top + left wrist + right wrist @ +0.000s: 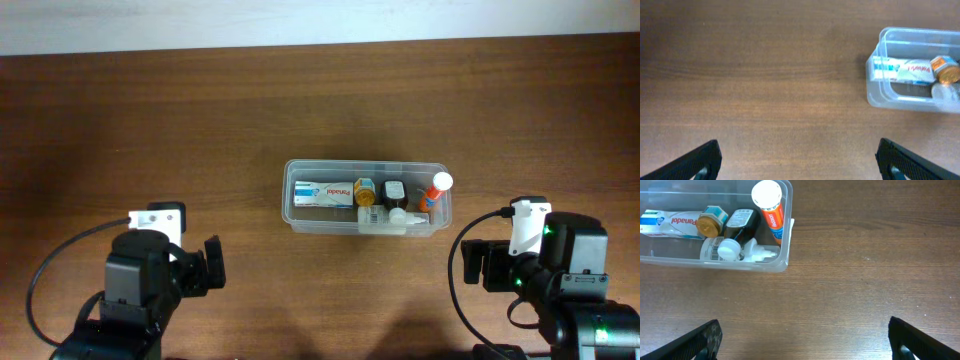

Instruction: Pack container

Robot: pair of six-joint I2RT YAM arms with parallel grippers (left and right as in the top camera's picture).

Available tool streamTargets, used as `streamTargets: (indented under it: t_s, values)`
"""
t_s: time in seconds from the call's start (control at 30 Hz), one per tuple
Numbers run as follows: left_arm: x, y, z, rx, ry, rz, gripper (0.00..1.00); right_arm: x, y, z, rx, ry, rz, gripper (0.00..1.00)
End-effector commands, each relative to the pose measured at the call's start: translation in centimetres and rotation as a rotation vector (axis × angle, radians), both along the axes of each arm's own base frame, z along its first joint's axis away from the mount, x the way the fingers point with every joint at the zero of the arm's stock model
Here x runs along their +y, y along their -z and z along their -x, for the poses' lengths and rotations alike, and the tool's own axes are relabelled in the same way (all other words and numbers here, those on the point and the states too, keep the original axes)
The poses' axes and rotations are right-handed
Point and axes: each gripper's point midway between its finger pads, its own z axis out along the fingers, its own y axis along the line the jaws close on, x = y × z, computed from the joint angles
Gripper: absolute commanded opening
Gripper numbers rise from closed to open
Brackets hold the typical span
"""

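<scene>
Surface (150, 120): dark brown wood with horizontal grain. A pale band (300, 20) runs beyond its far edge; what it belongs to cannot be determined.

Container (330, 163): stands on the surface slightly right of centre. It holds a white box (322, 192), small bottles (366, 190) and an orange tube (436, 192).

Left tool (799, 152): fingers spread wide, gripping nothing, positioned over the wood to the near left of the container.

Right tool (804, 329): fingers spread wide, gripping nothing, positioned to the near right of the container.

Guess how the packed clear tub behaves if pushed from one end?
The container likely slides rather than tips: low, wide, on a smooth table. Its thin clear walls probably flex if pinched. The loose orange tube inside may shift.
</scene>
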Motion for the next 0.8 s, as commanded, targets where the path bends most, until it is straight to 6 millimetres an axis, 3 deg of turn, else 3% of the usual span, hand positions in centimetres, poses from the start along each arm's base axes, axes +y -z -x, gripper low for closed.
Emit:
streamTargets:
  t_s: [0.0,0.33,0.53,0.77]
  values:
    - [0.2,0.4,0.3,0.015,-0.01,-0.005,1.0,0.0,0.4,-0.1,0.015,0.006,0.001,0.98]
    - [0.2,0.5,0.3,0.017,-0.01,-0.006,0.99,0.1,0.9,-0.6,0.028,-0.009,0.002,0.98]
    - [0.2,0.5,0.3,0.018,-0.01,-0.006,0.99,0.9,0.0,-3.1,-0.275,-0.17,0.093,0.98]
    - [0.2,0.5,0.3,0.018,-0.01,-0.006,1.0,1.2,1.0,-3.7,-0.611,-0.179,0.144,0.98]
